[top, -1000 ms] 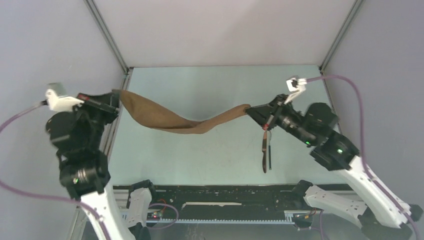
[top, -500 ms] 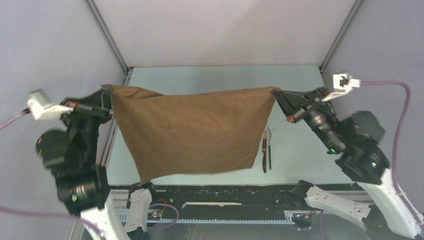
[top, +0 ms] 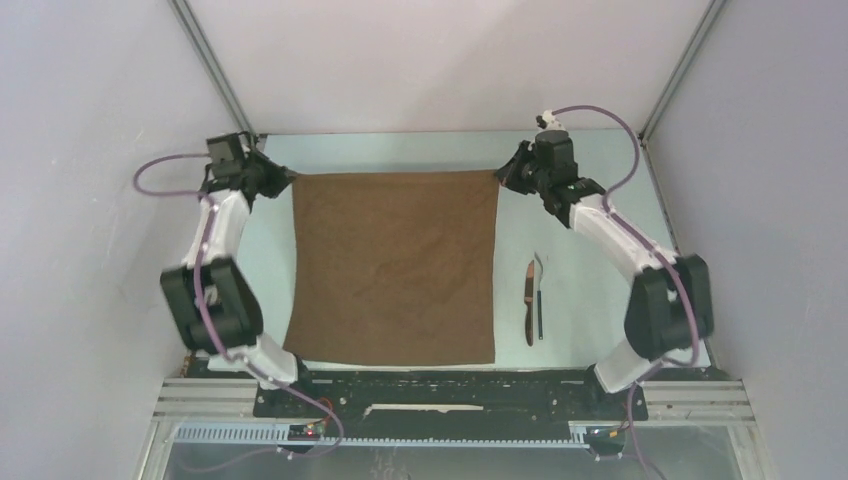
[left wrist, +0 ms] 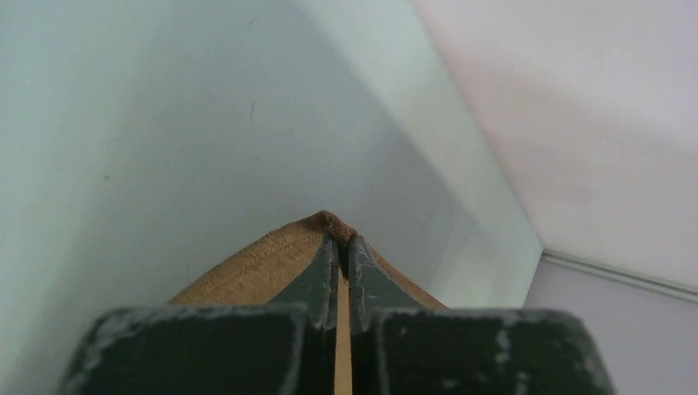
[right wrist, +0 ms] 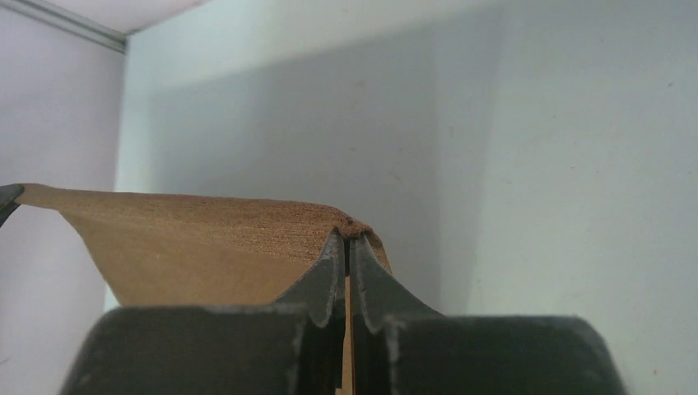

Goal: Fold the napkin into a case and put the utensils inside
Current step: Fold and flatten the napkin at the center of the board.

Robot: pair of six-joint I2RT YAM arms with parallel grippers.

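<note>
Counter [top: 420, 150], pale green, carries the utensils. Napkin [top: 395, 265] is held up open over its middle with no fold made, so I judge the task barely begun: case unformed, nothing loaded. My left fingers [left wrist: 317, 276] are pinched together on the far left corner, and my right fingers [right wrist: 325, 280] likewise on the far right corner. Utensils [top: 533, 305] lie side by side just right of the napkin, apart from it. Nothing blocks the folds, though a wide sweep could nudge them.
</note>
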